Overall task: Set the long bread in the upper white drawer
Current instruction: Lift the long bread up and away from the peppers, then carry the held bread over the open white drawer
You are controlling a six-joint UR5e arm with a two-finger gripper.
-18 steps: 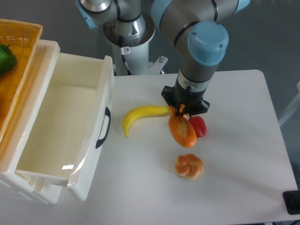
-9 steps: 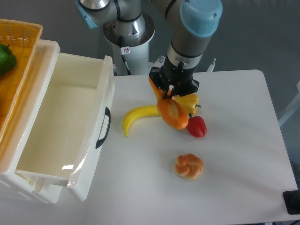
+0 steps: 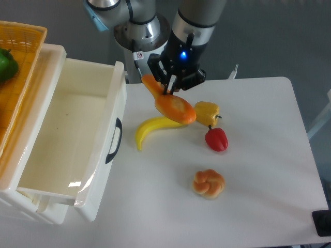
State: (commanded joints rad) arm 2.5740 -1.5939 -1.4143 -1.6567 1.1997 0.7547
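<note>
The long bread [image 3: 170,102], an orange-brown tapered loaf, hangs in the air above the table, tilted with its upper end to the left. My gripper [image 3: 167,90] is shut on its upper part. The loaf hovers over the right end of the banana, to the right of the upper white drawer [image 3: 111,150]. That drawer stands pulled open at the left, empty inside, with a black curved handle [image 3: 114,140] on its front.
A yellow banana [image 3: 151,129] lies on the table below the loaf. A yellow pepper [image 3: 207,112] and a red pepper [image 3: 216,139] sit to the right, a knotted bun [image 3: 208,183] nearer the front. An orange woven basket [image 3: 14,67] with a green pepper [image 3: 6,64] stands at far left.
My gripper has risen and moved left and back with the long bread, from beside the red pepper to above the banana. The yellow pepper has come into view.
</note>
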